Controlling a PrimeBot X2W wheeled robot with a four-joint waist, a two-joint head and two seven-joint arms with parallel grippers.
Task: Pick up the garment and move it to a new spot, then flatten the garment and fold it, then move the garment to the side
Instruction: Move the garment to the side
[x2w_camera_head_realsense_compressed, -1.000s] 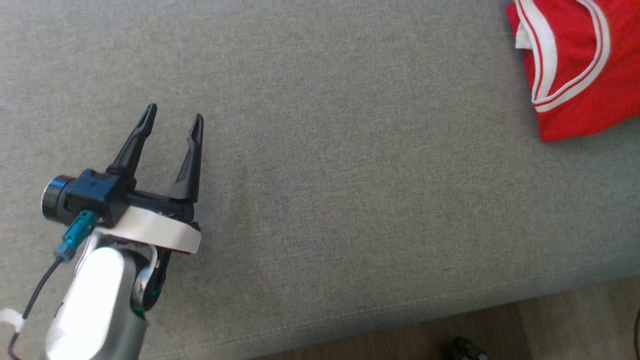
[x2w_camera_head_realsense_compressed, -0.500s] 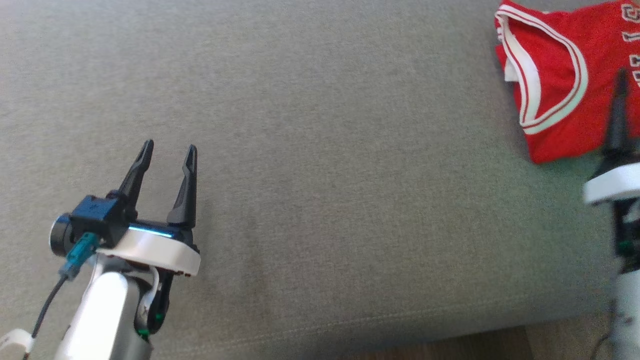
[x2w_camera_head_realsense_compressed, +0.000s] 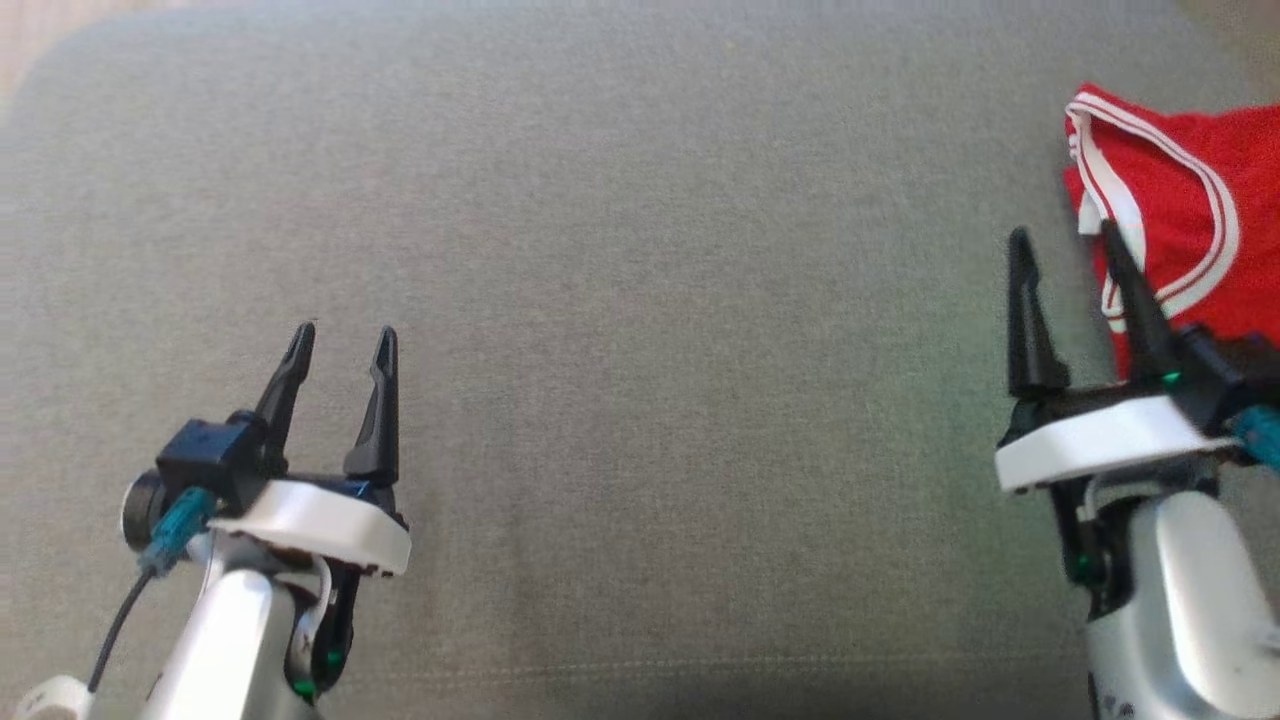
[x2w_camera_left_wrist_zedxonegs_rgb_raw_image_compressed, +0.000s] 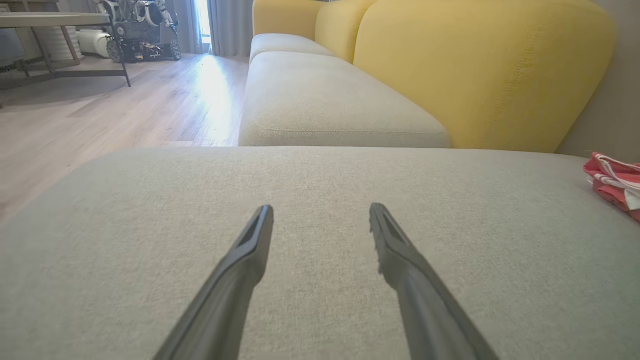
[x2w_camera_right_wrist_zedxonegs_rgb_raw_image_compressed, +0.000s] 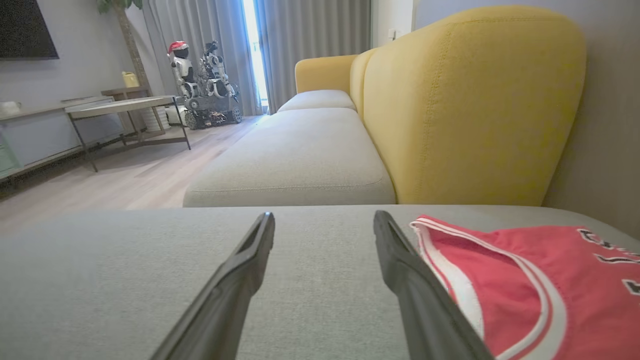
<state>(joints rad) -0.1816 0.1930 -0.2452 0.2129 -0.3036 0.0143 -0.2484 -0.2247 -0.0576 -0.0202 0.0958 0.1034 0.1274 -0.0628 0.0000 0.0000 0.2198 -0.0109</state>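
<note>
The red garment (x2w_camera_head_realsense_compressed: 1180, 230) with white trim runs off the right edge of the head view, so only its neckline end shows, and the right gripper's (x2w_camera_head_realsense_compressed: 1063, 236) outer finger crosses in front of the collar band. From the right wrist view, dark lettering (x2w_camera_right_wrist_zedxonegs_rgb_raw_image_compressed: 600, 245) on the cloth is cut off at the edge and cannot be read. Whether the piece is neatly folded or just bunched is hard to tell; from the left wrist it looks like a low, layered heap.

It lies at the far right of the grey cushion (x2w_camera_head_realsense_compressed: 640, 300), close to the wall and beside the yellow sofa back (x2w_camera_right_wrist_zedxonegs_rgb_raw_image_compressed: 465, 100). The right gripper hangs just short of it, fingers spread wide with nothing between them, one tip over bare cushion and the other over the garment's near edge; I can't tell if it touches. The left gripper (x2w_camera_head_realsense_compressed: 344, 333) is well apart from the garment, far across the cushion, fingers likewise spread and empty.
</note>
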